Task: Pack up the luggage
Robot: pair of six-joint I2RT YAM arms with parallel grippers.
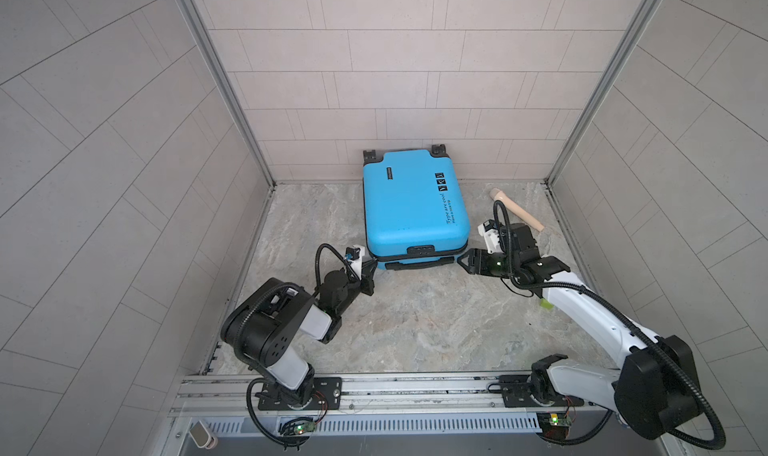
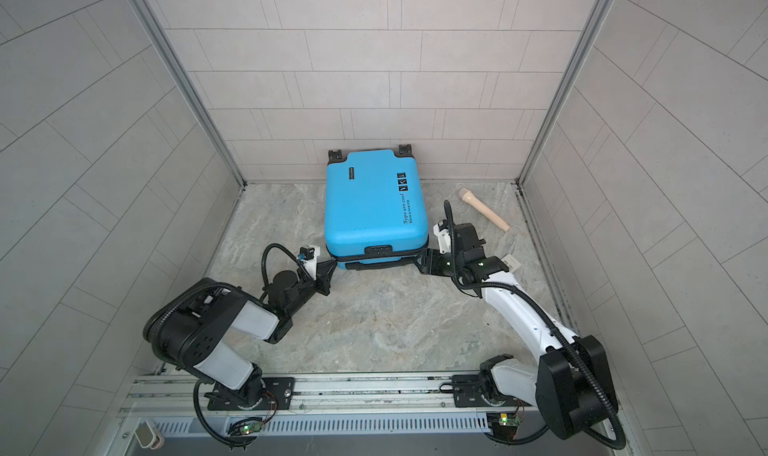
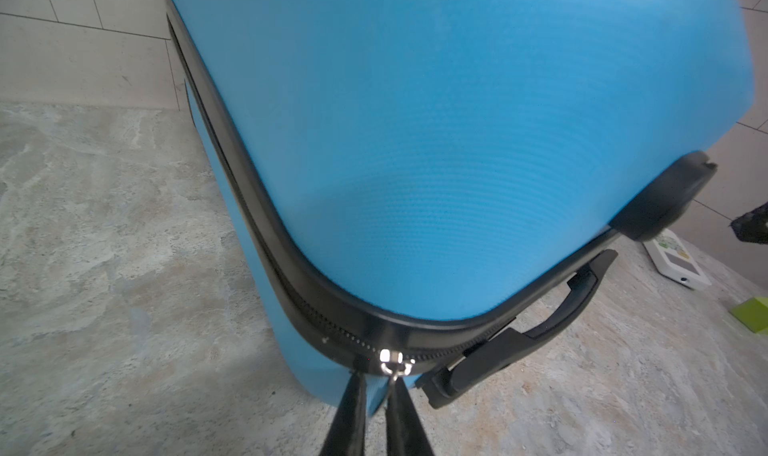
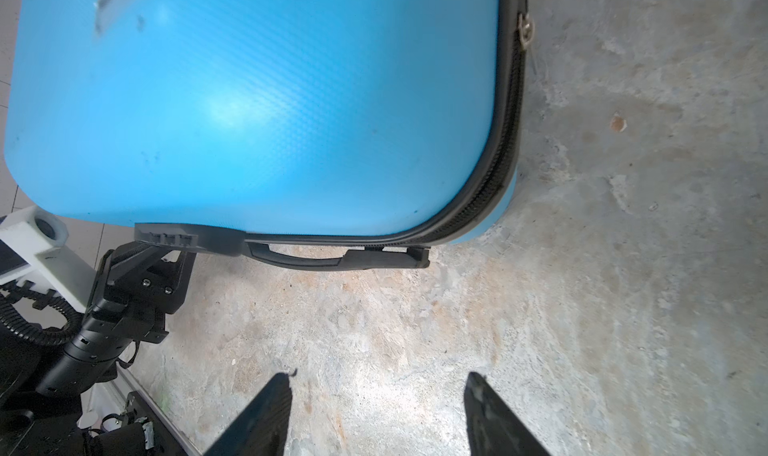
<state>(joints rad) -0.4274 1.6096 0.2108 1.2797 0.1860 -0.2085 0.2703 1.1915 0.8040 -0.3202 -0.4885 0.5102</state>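
Surface: a grey marbled stone-look floor (image 1: 415, 329) is enclosed on three sides by pale tiled walls (image 1: 395, 58).
Luggage: the bright-blue hard-shell suitcase (image 1: 411, 208) (image 2: 374, 208) (image 3: 415, 142) (image 4: 249, 100) is laid flat at the centre of both top views, with its black wheels (image 1: 372, 155) against the back wall. It is partly unzipped but the lid is down, so the inside is concealed.
Left claw: the left gripper (image 1: 374, 262) (image 2: 332, 262) (image 3: 374, 375) is pinched closed on the silver zipper pull (image 3: 392, 360) at the case's lower-left corner. The pull's tab is largely covered by the fingers.
Right claw: the right gripper (image 1: 463, 262) (image 2: 419, 260) (image 4: 379, 391) is held with jaws apart over bare floor, near the lower-right corner but clear of it.
Lettering: the black text (image 1: 449, 212) is small, and it is smeared beyond reading in the right wrist view.
Partly hidden: a flat white device (image 2: 511, 262) (image 3: 675, 262) is mostly covered by the right arm. A lime-green block (image 1: 546, 304) (image 3: 752, 314) is cut off at the left wrist view's edge.
Beige rod: a rounded beige rod (image 1: 517, 210) (image 2: 484, 210) is lying right of the case, well apart.
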